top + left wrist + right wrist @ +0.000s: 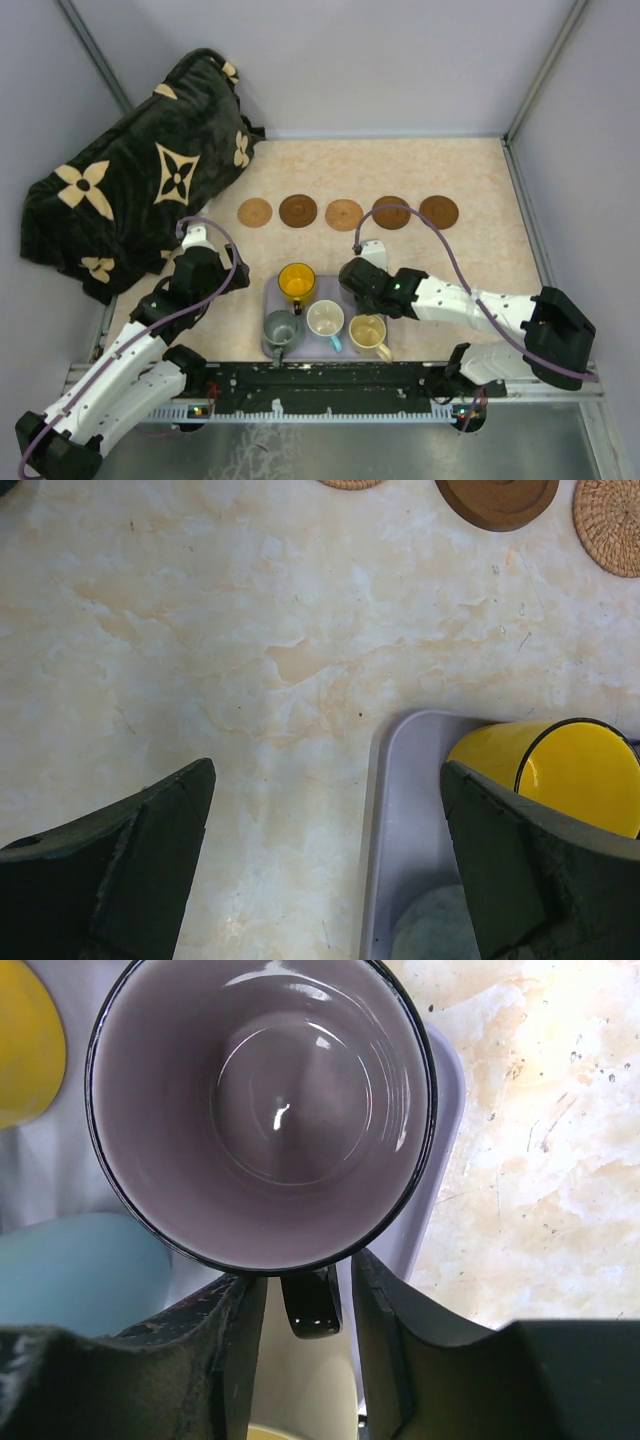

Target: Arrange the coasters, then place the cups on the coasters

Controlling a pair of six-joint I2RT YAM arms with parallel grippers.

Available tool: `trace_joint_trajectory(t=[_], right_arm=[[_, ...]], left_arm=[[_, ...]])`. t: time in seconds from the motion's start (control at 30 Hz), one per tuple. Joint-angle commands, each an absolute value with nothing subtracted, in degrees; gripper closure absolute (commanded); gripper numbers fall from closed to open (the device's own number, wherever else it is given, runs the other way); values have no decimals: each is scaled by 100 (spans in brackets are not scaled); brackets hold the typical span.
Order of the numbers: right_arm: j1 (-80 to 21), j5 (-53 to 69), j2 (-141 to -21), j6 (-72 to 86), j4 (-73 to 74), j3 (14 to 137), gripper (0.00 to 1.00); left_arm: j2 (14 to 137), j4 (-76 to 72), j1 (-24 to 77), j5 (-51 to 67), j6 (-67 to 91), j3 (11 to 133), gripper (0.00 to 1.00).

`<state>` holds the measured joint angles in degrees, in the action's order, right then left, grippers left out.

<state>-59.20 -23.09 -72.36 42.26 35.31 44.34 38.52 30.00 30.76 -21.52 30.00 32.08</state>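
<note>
Five coasters lie in a row at the back: tan (255,212), brown (298,210), tan (344,214), brown (391,212), brown (439,212). The yellow cup (297,283), grey-green cup (282,328), white cup with a blue handle (325,319) and cream cup (368,332) stand in the lavender tray (328,290). My right gripper (310,1275) is over the purple-grey cup (260,1110), which stays in the tray. Its dark handle (310,1305) sits between the open fingers with a thin gap on each side. My left gripper (328,770) hangs wide open over bare table beside the tray's left rim (380,810), holding nothing.
A dark flower-patterned blanket (130,180) is heaped at the back left. Grey walls close in the sides and back. The yellow cup (570,770) stands just past my left gripper's right finger (520,860). Light marbled tabletop (480,260) lies between the tray and the coasters.
</note>
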Motion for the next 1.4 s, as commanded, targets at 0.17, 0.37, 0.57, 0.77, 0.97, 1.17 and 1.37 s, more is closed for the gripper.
trace_joint_trajectory(t=[0.17,0.37,0.57,0.77,0.97,1.17,1.37], right_arm=[[-5914,-2552,-7241,4185,3325,4474,82],[-5908,-2641,-7300,4204,3432,4523,100],[-5909,-3030,-7353,4120,3504,4696,100],[-5886,-3768,-7277,3405,3130,4886,100],[-5775,-4293,-7381,2666,3007,5380,100],[-5486,-4562,-7130,2268,2795,5500,100],[-4774,-4691,-6685,1745,2133,5149,100]], left_arm=[[3806,2949,3101,-2241,2993,3204,0],[3776,2960,3101,-2257,2989,3191,0],[3746,2953,3095,-2274,3011,3190,0],[3693,2953,3103,-2325,2997,3207,0],[3641,2953,3099,-2396,2993,3251,0],[3599,2951,3098,-2434,3010,3243,0],[3636,2904,3095,-2421,2997,3271,0]])
